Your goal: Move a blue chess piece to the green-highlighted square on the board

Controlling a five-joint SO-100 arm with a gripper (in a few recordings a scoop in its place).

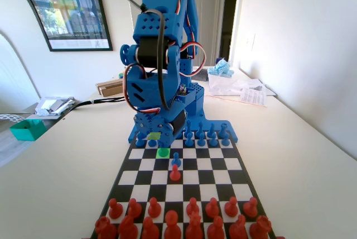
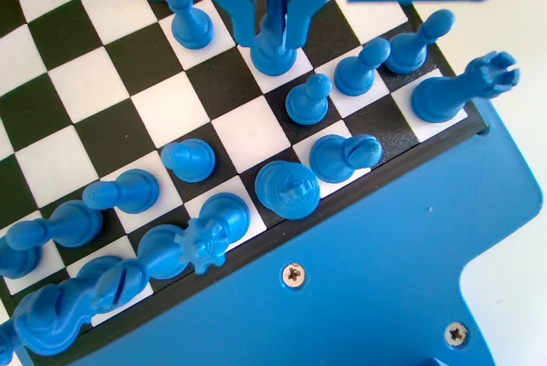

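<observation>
In the wrist view my gripper (image 2: 273,38) is down on the blue side of the board (image 2: 94,105). Its jaws press against both sides of a blue knight (image 2: 273,56), whose base stands on a white square. The fixed view has the blue arm bent low over the board's far end. The lime-green square (image 1: 163,152) lies just in front of it, with a duller green square (image 1: 154,135) two rows behind, under the arm.
Blue pawns (image 2: 308,99) and taller back-row pieces (image 2: 289,186) crowd close around the held knight. One blue pawn (image 1: 176,159) and one red pawn (image 1: 175,173) stand mid-board, right of the lime square. Red pieces (image 1: 173,219) fill the near rows.
</observation>
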